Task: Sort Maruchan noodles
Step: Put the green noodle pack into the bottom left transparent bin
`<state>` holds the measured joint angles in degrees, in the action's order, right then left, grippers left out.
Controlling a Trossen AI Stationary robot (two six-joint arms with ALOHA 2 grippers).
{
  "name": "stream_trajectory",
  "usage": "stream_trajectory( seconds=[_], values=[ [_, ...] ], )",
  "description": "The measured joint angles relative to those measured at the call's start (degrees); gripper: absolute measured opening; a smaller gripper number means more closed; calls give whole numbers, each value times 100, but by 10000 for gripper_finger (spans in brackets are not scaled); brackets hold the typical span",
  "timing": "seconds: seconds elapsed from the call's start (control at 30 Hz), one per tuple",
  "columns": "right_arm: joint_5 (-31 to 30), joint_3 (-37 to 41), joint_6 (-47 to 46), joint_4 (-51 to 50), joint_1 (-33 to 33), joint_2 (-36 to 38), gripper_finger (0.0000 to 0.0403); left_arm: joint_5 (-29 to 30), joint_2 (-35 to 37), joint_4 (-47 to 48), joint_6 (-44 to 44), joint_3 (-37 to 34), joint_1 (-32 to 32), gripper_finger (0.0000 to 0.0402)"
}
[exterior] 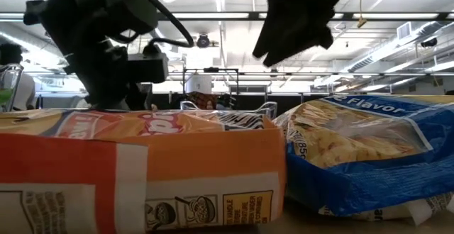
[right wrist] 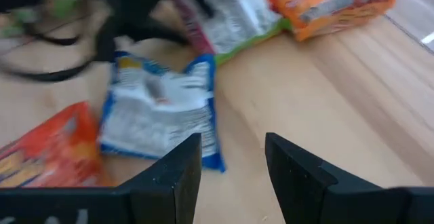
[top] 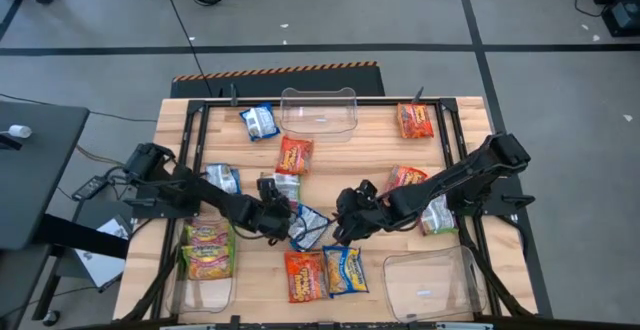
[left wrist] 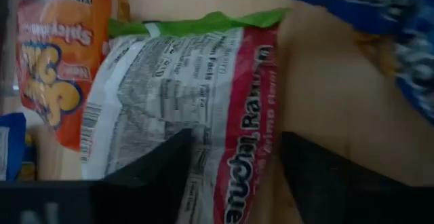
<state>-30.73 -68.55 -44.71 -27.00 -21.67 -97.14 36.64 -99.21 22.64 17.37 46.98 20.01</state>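
Observation:
Ramen packets lie flat about the table. My left gripper [top: 277, 208] [left wrist: 234, 142] is open over a green-pink packet [left wrist: 183, 95] [top: 287, 185] that lies back side up; its fingers straddle the packet's pink edge [left wrist: 247, 136]. My right gripper [top: 347, 225] [right wrist: 234, 142] is open and empty, well above bare wood, pointing toward a crumpled blue-white packet [right wrist: 159, 108] [top: 308, 228] just ahead of it. An orange packet [left wrist: 57, 68] [top: 294, 155] lies beside the green-pink one. Two green-pink-yellow packets [top: 207, 248] lie in the near left bin. My left gripper stands with one finger [left wrist: 163, 176] over the printed back of the green-pink packet and the other past its pink edge; I cannot tell whether either finger touches it. The packet lies flat on the table.
Clear bins sit at the far edge [top: 320, 110], the near left corner [top: 188, 292] and the near right corner [top: 430, 282]. More packets: blue [top: 260, 122], blue [top: 222, 178], orange [top: 414, 120], orange [top: 405, 178], green [top: 438, 215], and an orange and blue pair [top: 325, 273] at the near edge.

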Motion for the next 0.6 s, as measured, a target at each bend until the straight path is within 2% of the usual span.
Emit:
stream_trajectory(
  seconds=[0.17,0.23,0.27,0.47,0.6],
  values=[
    [208,0,139,-254,-289,422,169,-22,9,97,16,0,-154,90],
    [198,0,178,-375,-432,653,169,-163,32,374,-24,105,-208,35],
    [196,0,240,-414,-495,762,169,-314,34,626,-12,230,-240,20],
    [174,-2,692,-349,-736,1227,169,-934,500,2690,-244,1492,-169,15],
    [173,-2,780,-264,-763,1243,169,-1747,999,3910,-199,2550,-21,14]
  ],
)
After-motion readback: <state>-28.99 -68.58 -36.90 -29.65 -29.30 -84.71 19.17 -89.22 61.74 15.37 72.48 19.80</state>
